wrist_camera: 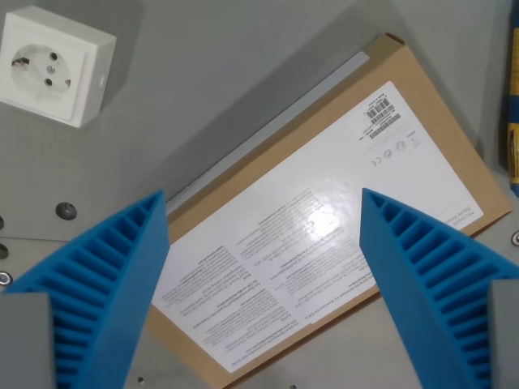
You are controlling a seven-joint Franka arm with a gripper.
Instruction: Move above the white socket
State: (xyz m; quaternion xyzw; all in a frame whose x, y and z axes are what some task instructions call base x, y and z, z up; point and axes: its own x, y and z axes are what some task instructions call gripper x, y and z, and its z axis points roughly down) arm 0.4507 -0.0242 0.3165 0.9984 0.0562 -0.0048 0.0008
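Note:
The white socket (pixel 50 63) is a square wall-type outlet lying face up on the grey surface at the wrist view's top left. My gripper (pixel 263 207) is open, with its two blue ribbed fingers (pixel 113 275) spread wide at the bottom of the view. Nothing is held between them. The socket lies well up and to the left of the gripper's centre, beyond the left finger's tip.
A flat brown cardboard box (pixel 442 121) with a white printed label (pixel 324 235) lies tilted under the gripper, filling the view's middle and right. A blue and yellow object (pixel 512 97) shows at the right edge. Bolts (pixel 66 211) dot the grey table at left.

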